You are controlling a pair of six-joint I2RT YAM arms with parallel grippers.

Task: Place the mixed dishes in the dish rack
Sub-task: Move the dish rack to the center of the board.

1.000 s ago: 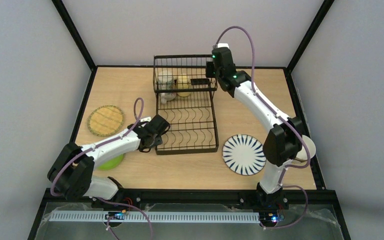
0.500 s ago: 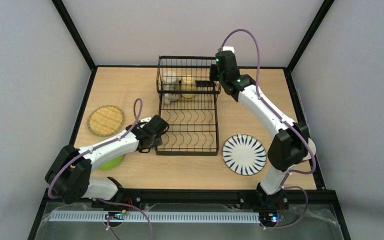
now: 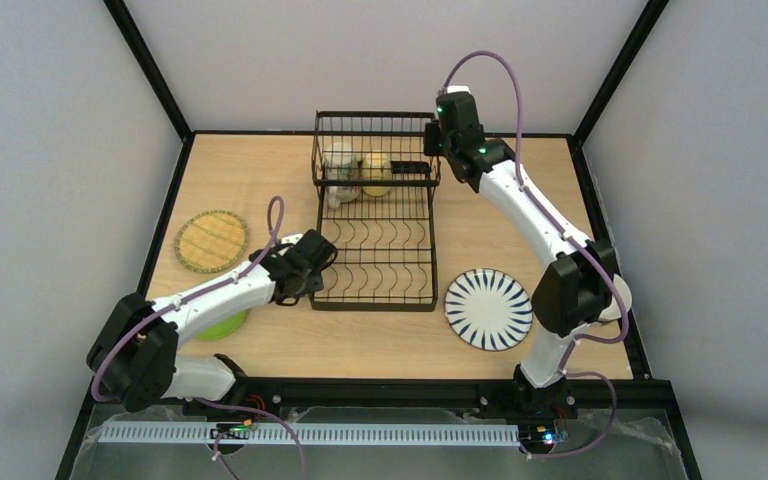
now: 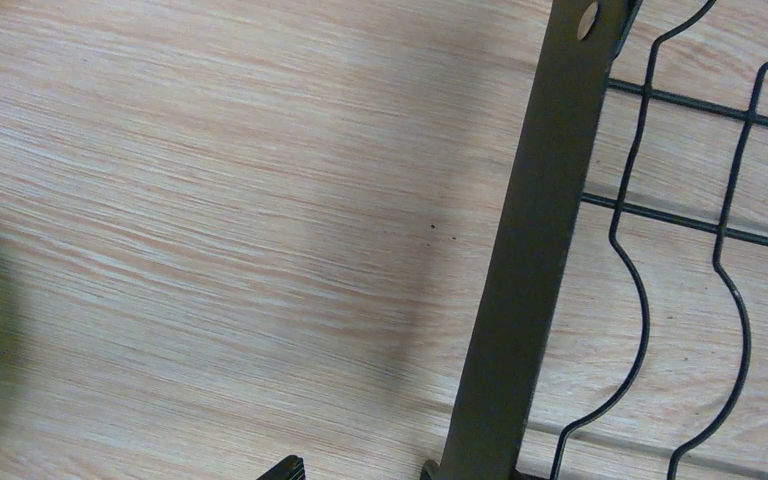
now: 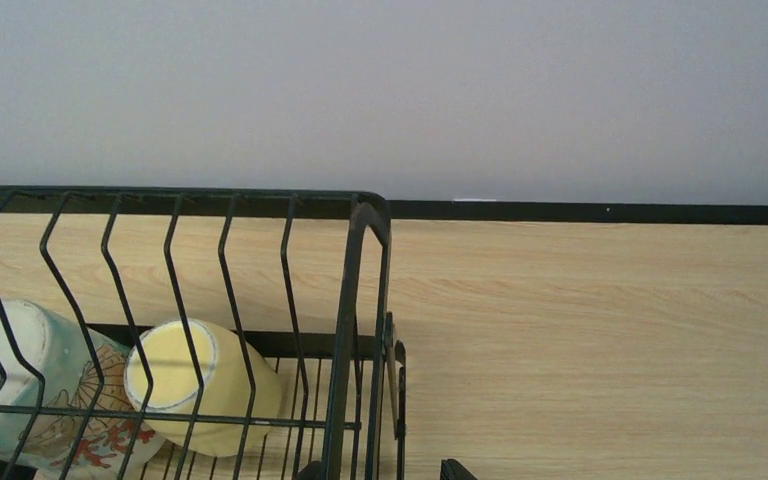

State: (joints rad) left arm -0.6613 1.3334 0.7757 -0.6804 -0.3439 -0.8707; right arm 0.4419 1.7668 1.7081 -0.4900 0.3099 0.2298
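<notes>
The black wire dish rack (image 3: 378,245) lies mid-table, its raised basket at the far end. A beige mug (image 3: 338,166) and a yellow mug (image 3: 373,172) lie on the lower rack, beneath the basket. My right gripper (image 3: 420,163) is at the basket's right side, open; in the right wrist view the corner wire (image 5: 360,300) stands between its parted fingers (image 5: 455,468). My left gripper (image 3: 312,270) is open, low at the rack's near-left edge, beside the base bar (image 4: 540,250). The yellow woven plate (image 3: 211,241), the lime-green plate (image 3: 222,325) and the striped plate (image 3: 489,309) lie on the table.
The lime-green plate is half hidden under my left arm. A pale round dish (image 3: 617,296) peeks out behind my right arm's elbow. Black frame rails (image 3: 160,215) border the wooden table, with grey walls beyond.
The rack's far end shifted a little to the right with my right gripper on it. That gripper has since gone from shut to open. My left arm has stayed put.
</notes>
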